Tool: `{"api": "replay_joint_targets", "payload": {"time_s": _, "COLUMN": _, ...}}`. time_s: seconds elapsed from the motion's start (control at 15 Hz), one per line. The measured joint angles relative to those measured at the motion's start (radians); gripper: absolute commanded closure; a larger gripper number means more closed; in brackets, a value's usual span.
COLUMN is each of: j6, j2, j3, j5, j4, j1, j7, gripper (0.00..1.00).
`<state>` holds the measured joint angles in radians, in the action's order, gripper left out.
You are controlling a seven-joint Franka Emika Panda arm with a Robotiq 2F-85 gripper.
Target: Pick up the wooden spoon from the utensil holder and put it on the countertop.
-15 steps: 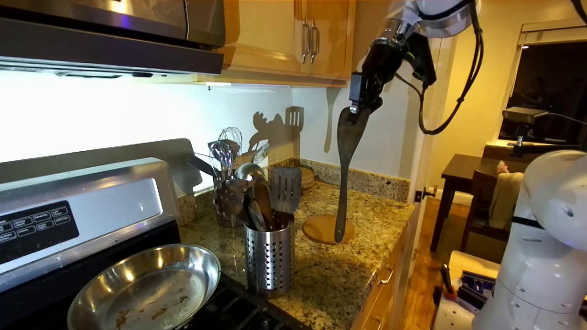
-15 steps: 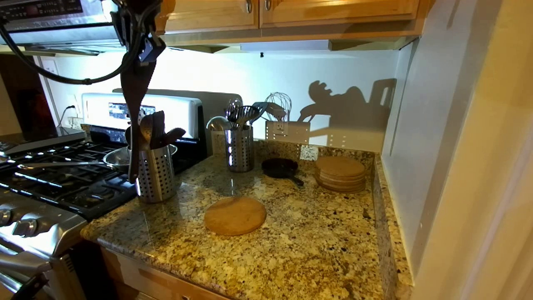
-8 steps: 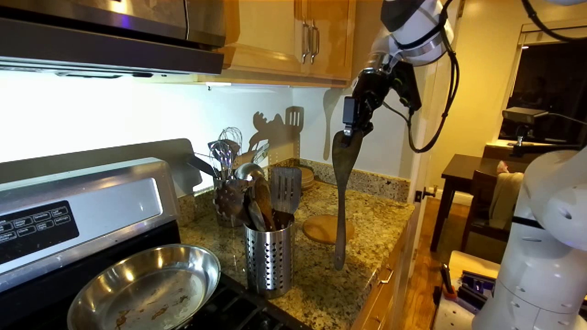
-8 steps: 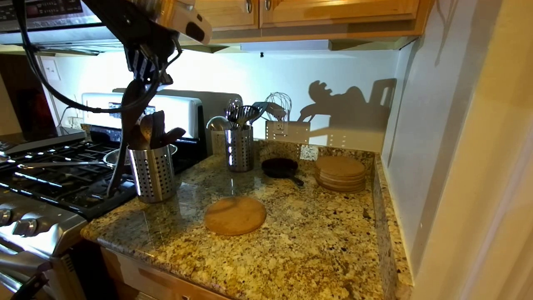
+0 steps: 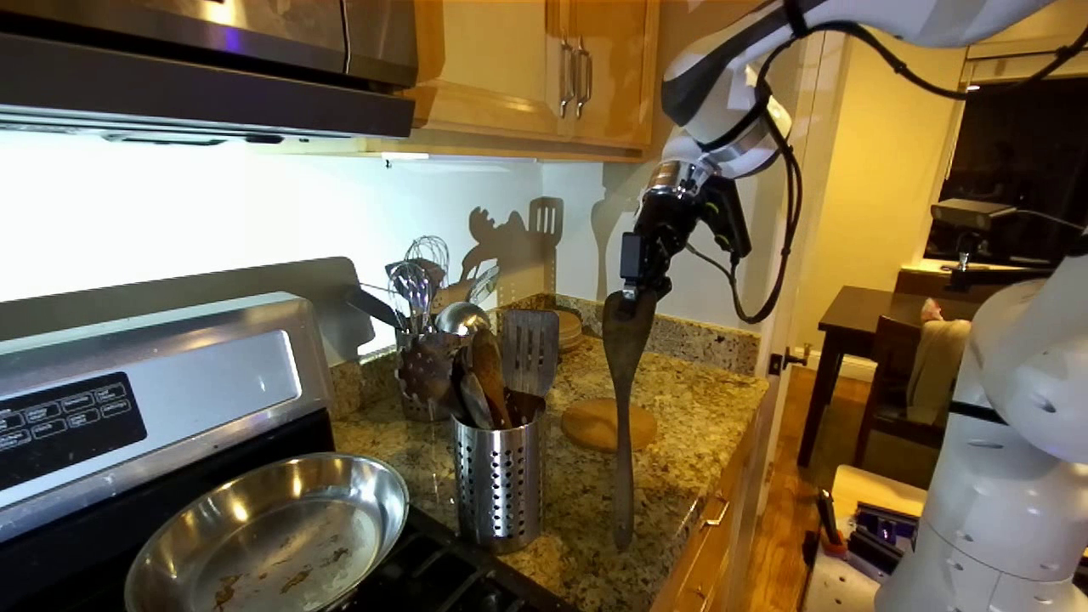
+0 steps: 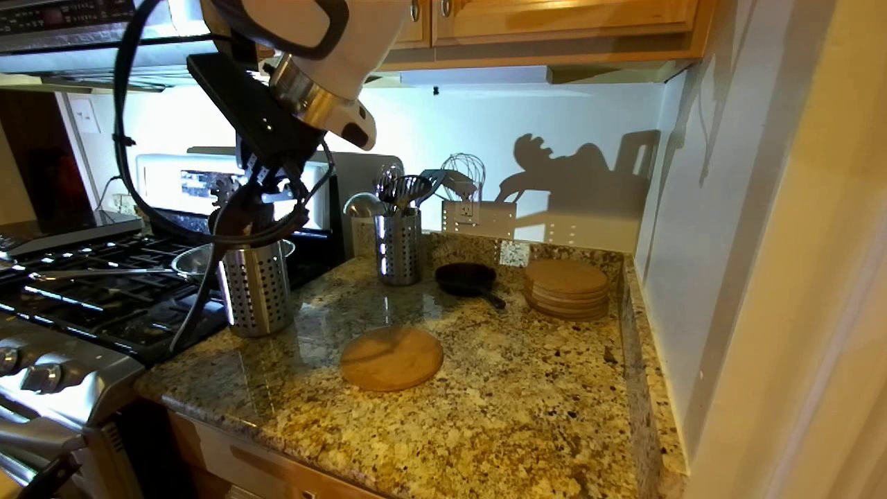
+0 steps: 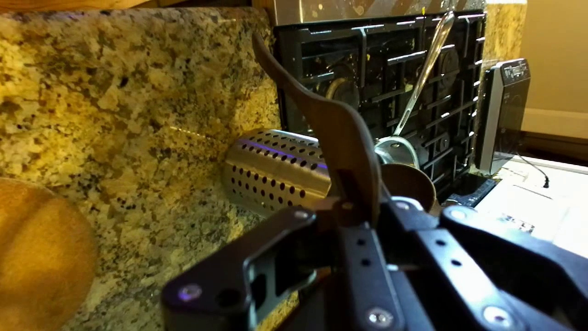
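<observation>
My gripper point(image 5: 643, 293) is shut on the wooden spoon point(image 5: 627, 348) at its broad head. The spoon's long handle hangs down, beside the utensil holder point(image 5: 501, 484) and apart from it. In an exterior view the spoon point(image 6: 198, 298) hangs by the holder point(image 6: 256, 294), near the counter's stove-side edge; I cannot tell whether its tip touches the surface. In the wrist view the spoon point(image 7: 351, 142) stands between the gripper's point(image 7: 367, 211) fingers and partly covers the holder point(image 7: 271, 170). The holder, a perforated steel canister, holds several other utensils. The speckled granite countertop point(image 6: 499, 402) shows in all views.
A round tan disc point(image 6: 391, 360) lies on the countertop. Behind it are a second steel canister point(image 6: 398, 249) of utensils, a small black skillet point(image 6: 466, 279) and a stack of discs point(image 6: 567, 287). A steel pan point(image 5: 289, 527) rests on the black stove point(image 6: 97, 312).
My gripper has come down with the spoon still in it, and the handle tip is lower, nearer the countertop. The utensil holder has not moved.
</observation>
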<state>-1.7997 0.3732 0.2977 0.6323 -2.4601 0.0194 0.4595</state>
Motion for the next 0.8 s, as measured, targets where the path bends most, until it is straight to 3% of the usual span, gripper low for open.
{"api": "replay_joint_targets", "payload": {"time_s": 0.8, "j6": 0.004, "j2": -0.257, "j3": 0.015, "j5": 0.171, "j4": 0.040, "j1": 0.100, "j7": 0.269, "gripper": 0.94}}
